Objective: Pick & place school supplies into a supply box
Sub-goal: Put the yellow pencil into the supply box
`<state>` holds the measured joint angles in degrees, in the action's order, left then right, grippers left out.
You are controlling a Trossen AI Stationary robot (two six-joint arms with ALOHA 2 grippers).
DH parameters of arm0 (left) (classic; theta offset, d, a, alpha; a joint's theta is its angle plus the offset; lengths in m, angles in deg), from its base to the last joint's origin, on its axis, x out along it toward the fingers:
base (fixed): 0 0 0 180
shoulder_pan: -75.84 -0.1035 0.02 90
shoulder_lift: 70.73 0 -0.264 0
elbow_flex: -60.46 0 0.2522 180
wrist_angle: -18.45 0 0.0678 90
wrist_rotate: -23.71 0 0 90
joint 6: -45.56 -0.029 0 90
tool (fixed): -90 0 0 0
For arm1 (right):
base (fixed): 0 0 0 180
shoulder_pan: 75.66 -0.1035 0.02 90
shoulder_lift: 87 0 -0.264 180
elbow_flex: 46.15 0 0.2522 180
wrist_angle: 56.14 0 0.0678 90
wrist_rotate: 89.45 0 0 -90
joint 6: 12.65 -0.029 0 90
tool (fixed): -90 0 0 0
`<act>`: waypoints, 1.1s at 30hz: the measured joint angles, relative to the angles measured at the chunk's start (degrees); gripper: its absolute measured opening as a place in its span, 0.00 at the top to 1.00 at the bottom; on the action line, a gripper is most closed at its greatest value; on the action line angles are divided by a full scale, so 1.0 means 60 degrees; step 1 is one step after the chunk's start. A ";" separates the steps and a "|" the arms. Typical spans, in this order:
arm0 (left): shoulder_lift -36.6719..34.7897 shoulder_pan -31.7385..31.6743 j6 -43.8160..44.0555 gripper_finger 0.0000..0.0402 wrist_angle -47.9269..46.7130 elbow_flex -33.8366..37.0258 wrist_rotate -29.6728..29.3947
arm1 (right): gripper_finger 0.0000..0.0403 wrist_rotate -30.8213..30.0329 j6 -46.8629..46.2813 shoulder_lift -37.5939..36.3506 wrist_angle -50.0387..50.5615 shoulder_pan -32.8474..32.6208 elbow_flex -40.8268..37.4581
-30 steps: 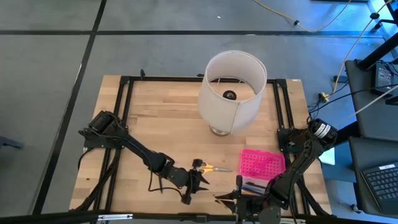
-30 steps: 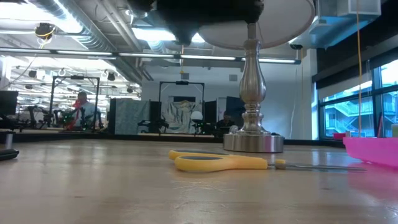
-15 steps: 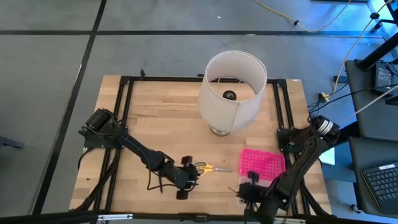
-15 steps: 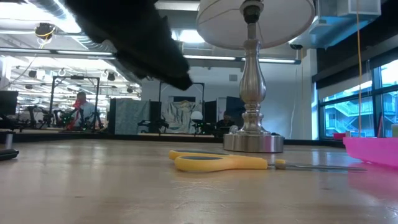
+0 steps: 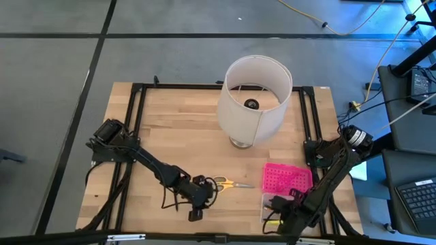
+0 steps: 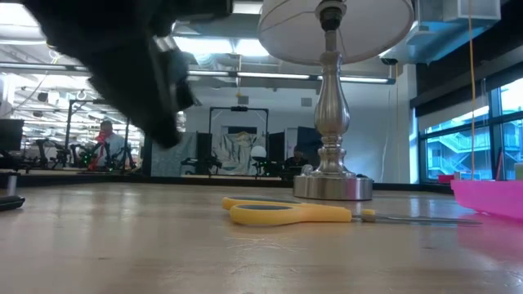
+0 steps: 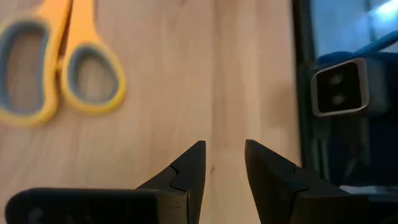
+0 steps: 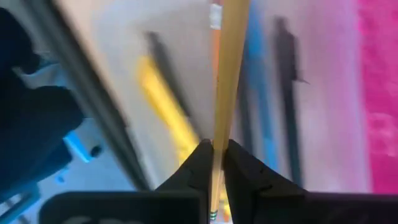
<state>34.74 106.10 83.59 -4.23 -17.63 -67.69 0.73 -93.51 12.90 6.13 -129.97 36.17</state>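
The yellow-handled scissors (image 5: 228, 183) lie flat on the wooden table, also seen in the low view (image 6: 286, 213). My left gripper (image 7: 222, 149) stands open just beside their handles (image 7: 62, 68), with nothing between its fingers; it shows as the dark shape (image 6: 139, 73) in the low view. The supply box's pink dotted lid (image 5: 287, 178) lies right of the scissors, and its clear base (image 5: 270, 202) holds pens and a yellow pencil (image 8: 165, 106). My right gripper (image 8: 217, 144) hangs over that base, shut on a wooden pencil (image 8: 227, 74). My right gripper pinches the wooden pencil's shaft (image 8: 219, 134) between its two fingertips. The fingers come from above, pointing down. The pencil is lifted clear and reaches out past the fingertips over the box's clear base.
A big white lampshade (image 5: 254, 99) on a metal lamp foot (image 6: 331, 184) stands behind the scissors and box. A black frame (image 5: 136, 136) runs along the table's sides. A small camera (image 7: 339, 87) sits at the table's near edge, close to my left gripper.
My right gripper has swung over the box's clear base and tipped from level to pointing down, carrying the pencil with it. My left gripper has rolled, sunk a little and drawn toward the table's left, away from the scissors, which stay where they were.
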 joint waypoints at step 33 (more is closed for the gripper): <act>-0.0003 0.0270 0.6886 0.78 -0.5045 0.0004 0.0896 | 0.78 0.1916 -0.0445 0.0011 -0.1147 0.0000 -0.1637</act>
<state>34.73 107.72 124.90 -34.51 -17.61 -62.31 12.23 -96.17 12.97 -0.75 -129.97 26.35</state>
